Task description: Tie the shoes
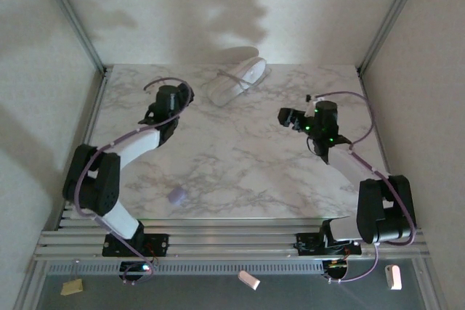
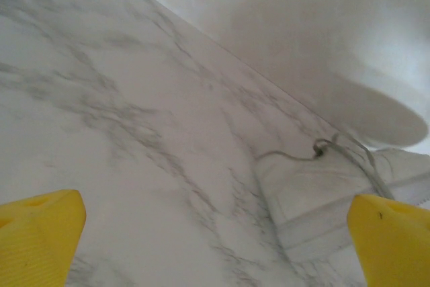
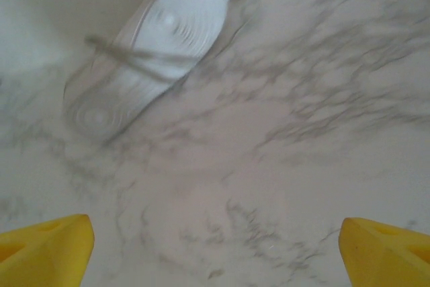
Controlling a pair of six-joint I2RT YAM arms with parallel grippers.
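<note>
White sneaker [image 1: 236, 81] sits at the far edge of the tabletop [image 1: 240, 172], close to the back wall, out beyond both arms and roughly between them. It looks tipped on its side: the right wrist view shows the tread of the sole [image 3: 168, 25] facing that camera with a lace strand [image 3: 138, 60] across it. That view is blurred, so detail is soft. The left wrist view has the shoe's white upper at its right edge and a loose lace [image 2: 295, 157] trailing onto the marble, untied. Left arm [image 1: 134, 143] reaches up the left side. The left jaws are wide apart with nothing between them, aimed toward the shoe, likely posed to take the loose lace or steady the shoe. Right arm [image 1: 349, 161] comes in from the right. The right jaws are also spread, with bare marble between them, pointing at the sole. This reads as an approach, not a grasp, and neither arm touches the shoe. Judgement: the task is barely begun. The laces lie slack and the shoe is sole-out, so it probably needs righting before any lace can be crossed. Risks: thin laces flat on marble are hard to pinch, and a light shoe may slide to the wall if nudged. Small lavender blob [image 1: 176, 194] lies near the front, well apart, and looks irrelevant.
</note>
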